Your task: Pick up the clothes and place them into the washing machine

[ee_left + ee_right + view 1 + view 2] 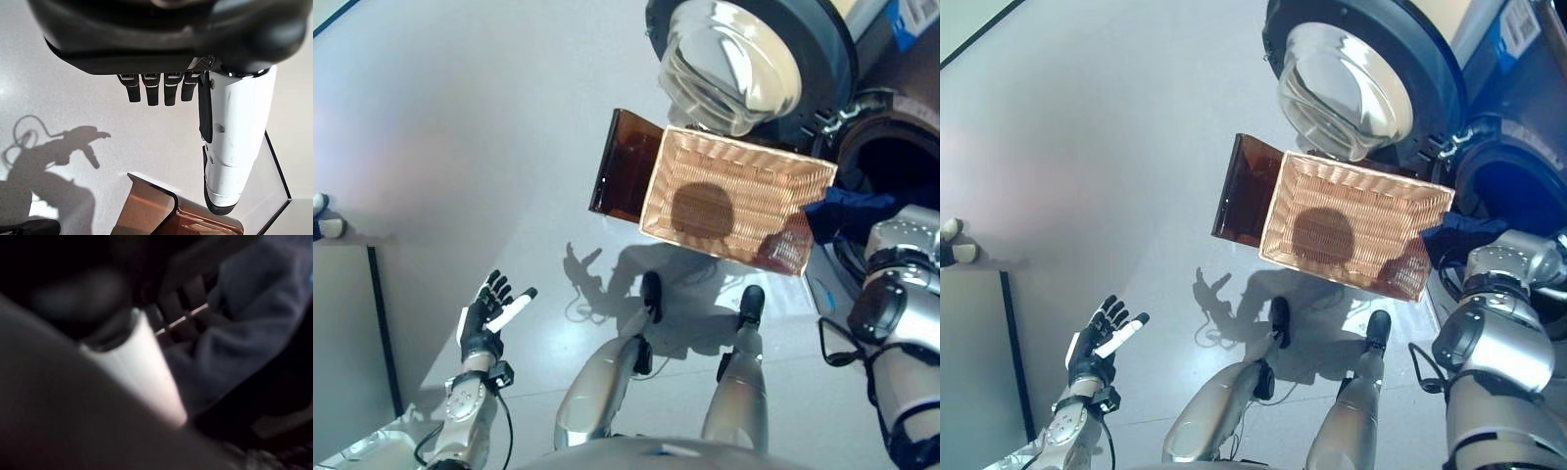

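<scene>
On the floor's left side the left hand [487, 318] hung idle, fingers straight and spread, holding nothing. Further right stood the wicker basket [736, 199], apparently empty, with the washer door [734, 64] swung open above it. At the far right, dark blue clothes [850, 212] draped over the drum's rim [1498, 186], beside the basket's right corner. The right hand [181, 298] was at the cloth; whether its fingers gripped it I couldn't tell. That hand was far nearer, and the cloth seemingly needed pushing deeper in.
</scene>
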You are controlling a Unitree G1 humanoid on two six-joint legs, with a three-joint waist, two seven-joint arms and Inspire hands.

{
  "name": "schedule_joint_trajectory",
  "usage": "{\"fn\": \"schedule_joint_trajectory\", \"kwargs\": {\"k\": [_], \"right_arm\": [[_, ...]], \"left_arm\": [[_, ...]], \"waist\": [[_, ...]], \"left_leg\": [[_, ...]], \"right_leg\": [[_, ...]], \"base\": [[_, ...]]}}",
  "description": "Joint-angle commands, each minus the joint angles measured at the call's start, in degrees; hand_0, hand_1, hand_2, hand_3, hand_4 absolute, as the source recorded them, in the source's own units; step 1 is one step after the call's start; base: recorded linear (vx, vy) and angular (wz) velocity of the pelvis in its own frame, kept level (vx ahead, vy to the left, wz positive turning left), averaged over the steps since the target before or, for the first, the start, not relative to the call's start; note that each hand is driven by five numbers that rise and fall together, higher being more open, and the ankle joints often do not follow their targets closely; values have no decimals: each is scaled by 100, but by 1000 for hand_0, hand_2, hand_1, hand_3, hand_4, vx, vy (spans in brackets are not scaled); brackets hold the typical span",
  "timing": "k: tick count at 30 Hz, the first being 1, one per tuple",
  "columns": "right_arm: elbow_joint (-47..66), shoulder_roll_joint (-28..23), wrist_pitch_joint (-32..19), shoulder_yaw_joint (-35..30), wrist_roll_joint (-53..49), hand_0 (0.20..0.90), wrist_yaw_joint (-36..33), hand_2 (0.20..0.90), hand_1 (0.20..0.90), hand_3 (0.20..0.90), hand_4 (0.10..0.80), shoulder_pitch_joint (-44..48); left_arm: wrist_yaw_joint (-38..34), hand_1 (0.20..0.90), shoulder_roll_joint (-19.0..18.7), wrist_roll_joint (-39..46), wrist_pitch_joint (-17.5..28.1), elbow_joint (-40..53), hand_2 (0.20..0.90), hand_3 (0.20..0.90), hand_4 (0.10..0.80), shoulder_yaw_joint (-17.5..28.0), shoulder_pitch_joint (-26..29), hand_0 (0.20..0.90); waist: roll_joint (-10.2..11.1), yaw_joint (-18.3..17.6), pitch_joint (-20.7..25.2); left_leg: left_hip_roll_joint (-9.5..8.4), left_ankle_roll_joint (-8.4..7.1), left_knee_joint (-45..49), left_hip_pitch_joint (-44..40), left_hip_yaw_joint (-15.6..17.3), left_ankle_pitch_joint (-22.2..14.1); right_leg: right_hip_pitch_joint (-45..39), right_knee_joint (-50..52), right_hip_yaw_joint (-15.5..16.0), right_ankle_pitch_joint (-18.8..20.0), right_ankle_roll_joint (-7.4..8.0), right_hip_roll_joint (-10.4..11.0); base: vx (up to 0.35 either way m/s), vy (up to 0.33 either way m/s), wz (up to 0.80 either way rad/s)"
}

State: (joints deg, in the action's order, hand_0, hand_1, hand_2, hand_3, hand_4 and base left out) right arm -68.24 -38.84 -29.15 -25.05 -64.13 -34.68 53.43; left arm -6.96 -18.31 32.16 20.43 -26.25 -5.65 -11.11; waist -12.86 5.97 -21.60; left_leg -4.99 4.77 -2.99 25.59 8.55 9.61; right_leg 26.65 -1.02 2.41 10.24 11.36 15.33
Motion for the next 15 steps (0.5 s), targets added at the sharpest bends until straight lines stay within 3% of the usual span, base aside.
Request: {"fn": "schedule_joint_trajectory", "kwargs": {"k": [1,8,15], "right_arm": [[598,-1807,129,1152,795,900,687,900,900,900,800,228],[453,-1648,280,1303,1036,900,1006,900,900,900,800,-59],[1230,-1018,413,1145,1978,900,1009,900,900,900,800,-1311]], "left_arm": [[0,900,-149,164,451,346,900,900,800,305,-401,900],[90,900,-146,225,459,291,900,900,800,383,-358,900],[109,900,-103,149,496,353,900,900,800,624,-371,900]], "waist": [[-150,-82,563],[-59,-97,583],[122,-146,540]], "left_leg": [[397,-755,-24,63,-383,-132],[412,-773,42,102,-376,-139],[429,-762,196,132,-388,-187]], "right_leg": [[360,598,301,-405,-582,-690],[372,615,321,-398,-596,-698],[355,659,353,-393,-611,-679]], "base": [[-28,-28,4],[-6,-6,1],[-8,-5,3]]}}
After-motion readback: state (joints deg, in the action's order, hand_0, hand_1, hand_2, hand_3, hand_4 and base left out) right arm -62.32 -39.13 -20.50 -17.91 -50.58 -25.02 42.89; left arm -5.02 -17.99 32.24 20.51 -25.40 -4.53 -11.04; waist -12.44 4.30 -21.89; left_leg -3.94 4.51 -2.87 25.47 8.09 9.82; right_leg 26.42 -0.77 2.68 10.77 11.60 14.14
